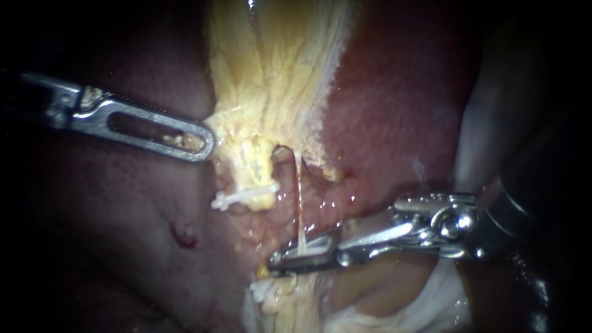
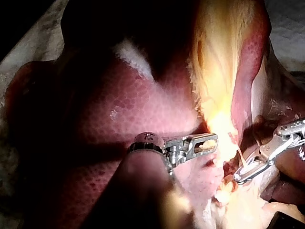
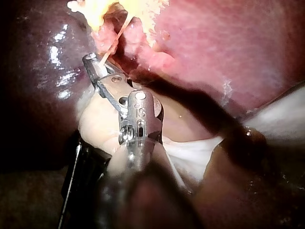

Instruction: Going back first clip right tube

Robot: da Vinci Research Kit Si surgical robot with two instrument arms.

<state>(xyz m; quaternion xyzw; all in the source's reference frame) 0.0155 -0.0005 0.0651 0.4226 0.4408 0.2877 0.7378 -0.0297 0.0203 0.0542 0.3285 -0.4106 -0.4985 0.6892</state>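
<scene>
Across nearly the whole scene spreads the liver (image 1: 401,111), dark red and wet. Down its middle from the far side hangs a broad sheet of yellow tissue (image 1: 277,74), narrowing towards the near side. At the near right a white, glistening membrane lies under the tissue. No tray, dish or other container shows.

My right instrument (image 1: 305,254) comes in from the right and reaches across to the near end of the yellow tissue. Its jaws stand slightly apart, a narrow gap showing between them, and they straddle the right tube (image 1: 299,197), a thin pale strand running from the yellow tissue down to them. A small white clip (image 1: 311,250) sits across that strand in the gap. I cannot tell for certain whether the jaws are touching it.

My left instrument (image 1: 200,143) comes in from the left. Its jaws lie together on the left edge of the yellow tissue, a scrap of which shows through the window in the jaw, and appear to hold that edge out to the left.

Left of the thin strand stands the thicker left tube (image 1: 256,169), with another white clip (image 1: 243,197) across its near end.

My reading is that the clip is on the right tube and the withdrawal is the step in hand. The next move calls for drawing the right instrument straight back to the right with its jaws parted, so neither snags the strand or clip.
</scene>
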